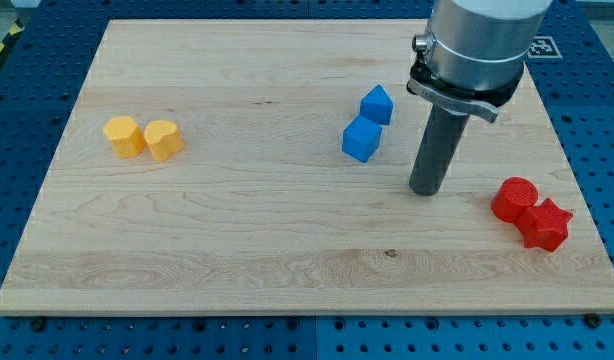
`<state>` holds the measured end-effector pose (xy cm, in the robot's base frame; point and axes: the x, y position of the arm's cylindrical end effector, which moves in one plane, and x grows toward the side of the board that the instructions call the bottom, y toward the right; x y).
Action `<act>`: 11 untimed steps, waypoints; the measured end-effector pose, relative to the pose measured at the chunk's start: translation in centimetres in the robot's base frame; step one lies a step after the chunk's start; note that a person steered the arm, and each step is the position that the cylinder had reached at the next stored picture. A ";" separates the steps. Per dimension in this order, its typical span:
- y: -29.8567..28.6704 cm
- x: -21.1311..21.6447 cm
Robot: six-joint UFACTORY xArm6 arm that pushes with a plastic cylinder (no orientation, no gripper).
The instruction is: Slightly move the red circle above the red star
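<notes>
On the view's left part of the wooden table [237, 230] stand two yellow blocks side by side and touching: a yellow hexagon [122, 135] and, just at its right, a yellow heart [164, 139]. Right of the centre, in the upper half, there are two blue blocks. The blue cube [362, 139] is lower, and a blue block with a pointed top [377, 104] sits just above it toward the view's top right; they touch or almost touch.

Next comes my tip [425, 190], the lower end of the dark rod, which rests on the table right of the blue cube and apart from it. There is no pincer on this arm, only the rod, so nothing is gripped.

Far at the view's right, near the table edge, lies the red circle [514, 199]. It is to the right of my tip, a little lower, and well apart from it. The red star [545, 224] touches the circle at its lower right.
</notes>
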<state>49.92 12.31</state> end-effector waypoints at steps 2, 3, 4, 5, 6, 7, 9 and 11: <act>1.4 2.1; 2.2 2.1; 3.8 2.0; 5.5 2.0; 6.7 1.6; 7.1 1.4; 8.1 1.4; 5.5 -0.9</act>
